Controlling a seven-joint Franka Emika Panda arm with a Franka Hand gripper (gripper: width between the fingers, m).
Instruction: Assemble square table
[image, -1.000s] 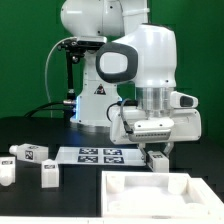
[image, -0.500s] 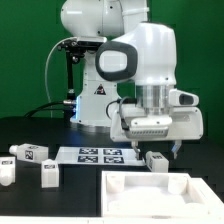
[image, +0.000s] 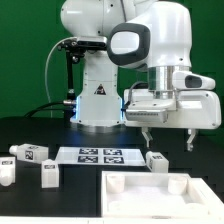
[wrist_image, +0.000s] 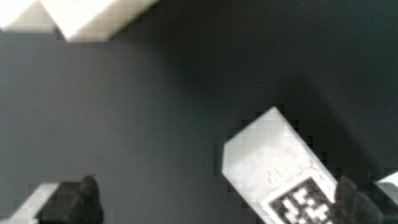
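- The gripper (image: 168, 144) hangs above the black table (image: 60, 195) with its jaws spread wide and nothing between them.
- A short white block leg (image: 155, 161) with a black-and-white tag lies free on the table, below the gripper and nearer the jaw on the exterior view's left. It touches neither finger.
- In the wrist view that leg (wrist_image: 285, 172) lies slantwise between the two dark fingers (wrist_image: 71, 203), close beside the right one. This suggests a part set down where the arm can reach it again.
- The white plastic square tabletop (image: 130, 175) with its raised rim sits flat just in front of this leg. No leg is fitted to it, so the assembly looks barely begun.
- Three other white block legs (image: 30, 152) wait in a loose group at the exterior view's left, well apart from the tabletop, probably kept aside to leave working room.
- The marker board (image: 98, 154) lies flat between that group and the arm.
- The table is matt black and bare otherwise. Behind it stand the arm's white base (image: 95, 95) and a plain green wall (image: 25, 50).
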